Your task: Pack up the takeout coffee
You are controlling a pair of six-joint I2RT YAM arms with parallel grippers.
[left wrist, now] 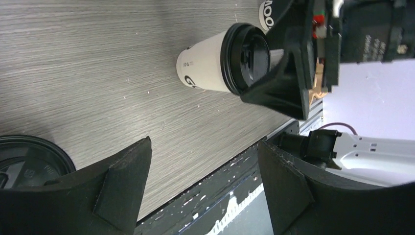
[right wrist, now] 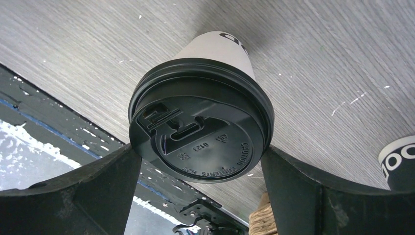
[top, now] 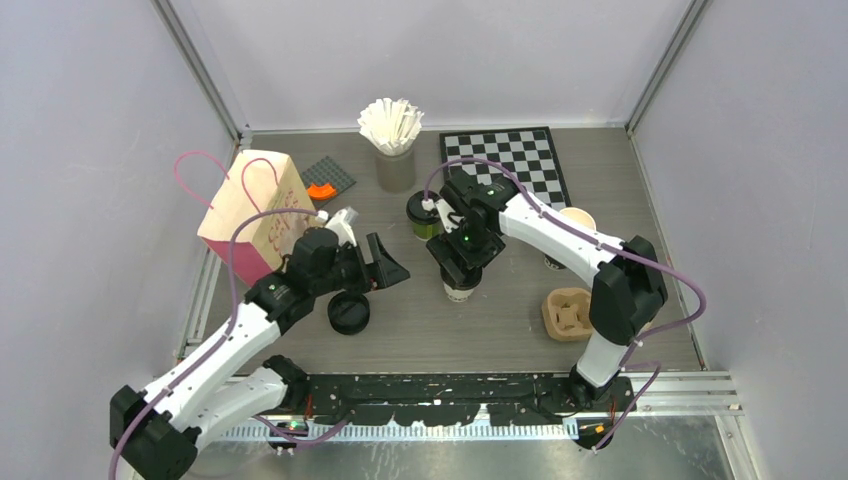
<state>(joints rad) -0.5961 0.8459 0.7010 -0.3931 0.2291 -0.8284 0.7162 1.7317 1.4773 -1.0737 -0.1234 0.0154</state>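
Note:
A white-walled paper cup with a black lid [top: 461, 290] stands mid-table. My right gripper [top: 462, 268] hangs over it, open. In the right wrist view [right wrist: 200, 148] the jaws stand on either side of the lid [right wrist: 200, 127], close to its rim. A dark green cup with a black lid [top: 424, 215] stands just behind. A lidless cup [top: 577, 220] stands behind the right forearm. My left gripper [top: 387, 264] is open and empty, left of the white cup [left wrist: 205, 63]. It holds nothing in the left wrist view [left wrist: 204, 143].
A loose black lid [top: 348, 312] lies near the left gripper. The cream bag with pink handles [top: 258, 212] stands at left. The brown pulp carrier [top: 567, 313] lies at right. A holder of white stirrers [top: 393, 140], a chessboard [top: 505, 160] and a grey plate [top: 328, 178] sit at the back.

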